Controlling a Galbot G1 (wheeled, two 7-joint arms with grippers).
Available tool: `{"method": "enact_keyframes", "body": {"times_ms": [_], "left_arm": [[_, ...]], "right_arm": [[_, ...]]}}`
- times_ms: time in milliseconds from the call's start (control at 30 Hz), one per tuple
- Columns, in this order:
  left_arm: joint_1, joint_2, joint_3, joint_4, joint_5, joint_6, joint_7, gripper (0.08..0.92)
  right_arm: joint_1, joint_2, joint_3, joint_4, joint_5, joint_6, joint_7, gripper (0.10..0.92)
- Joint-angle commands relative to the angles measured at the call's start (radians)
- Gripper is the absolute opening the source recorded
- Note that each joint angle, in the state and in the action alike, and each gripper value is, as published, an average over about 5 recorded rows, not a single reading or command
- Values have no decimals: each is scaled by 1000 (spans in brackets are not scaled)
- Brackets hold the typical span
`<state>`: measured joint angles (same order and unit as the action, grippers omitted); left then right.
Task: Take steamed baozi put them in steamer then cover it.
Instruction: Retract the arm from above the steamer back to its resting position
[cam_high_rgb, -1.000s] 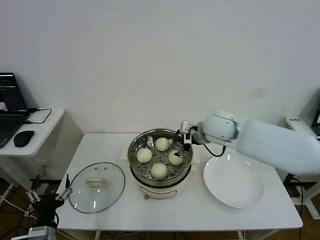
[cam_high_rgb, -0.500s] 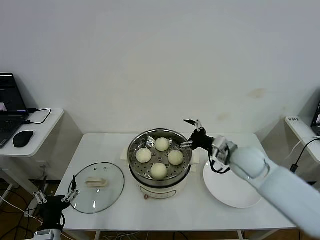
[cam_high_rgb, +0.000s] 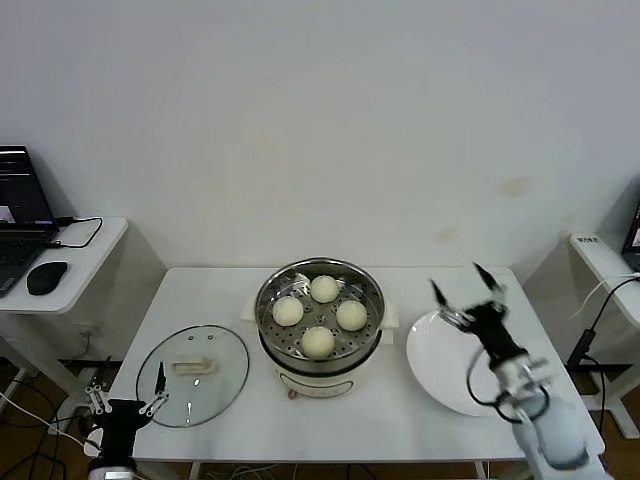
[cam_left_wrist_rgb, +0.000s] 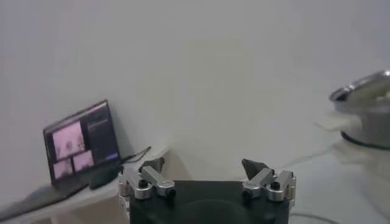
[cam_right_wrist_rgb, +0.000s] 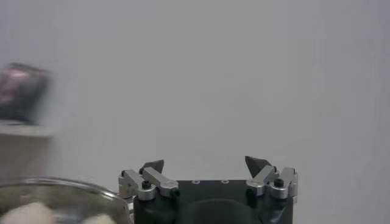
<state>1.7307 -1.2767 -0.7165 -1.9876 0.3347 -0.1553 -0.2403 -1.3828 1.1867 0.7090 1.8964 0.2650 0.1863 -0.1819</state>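
Several cream-white baozi lie in the shiny steel steamer on its cream pot base at the table's middle. The steamer's rim also shows in the left wrist view and the right wrist view, with baozi inside. The glass cover with its cream bar handle lies flat on the table left of the steamer. My right gripper is open and empty above the white plate. My left gripper is open and empty at the table's front left corner, beside the cover.
A flat white plate lies right of the steamer. A side table on the left holds a laptop and a mouse; the laptop also shows in the left wrist view. A white wall is behind.
My right gripper has left the steamer and swung right and toward the table's front, now over the plate. My left gripper has sunk a little toward the cover's near edge.
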Motion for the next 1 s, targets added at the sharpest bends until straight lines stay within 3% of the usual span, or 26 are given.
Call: {"method": "enact_keyframes", "body": {"times_ms": [33,367,600,1000], "left_arm": [[25,38,-19,62,882,1,-6,823],[-118,76,57,225,1072,23,9,823],[-236,115,77,355,1060,32,43,823],[-404,150,105,459,1018,31,74,823]], "right_arm": [[-322,244,256,-27,-61,123,40,823],[-334,293,279,-23,-106,142,67,823],[-346,312,294,-24,-119,151,72,823],[-341,344,291,-33,-145,153,76,823]]}}
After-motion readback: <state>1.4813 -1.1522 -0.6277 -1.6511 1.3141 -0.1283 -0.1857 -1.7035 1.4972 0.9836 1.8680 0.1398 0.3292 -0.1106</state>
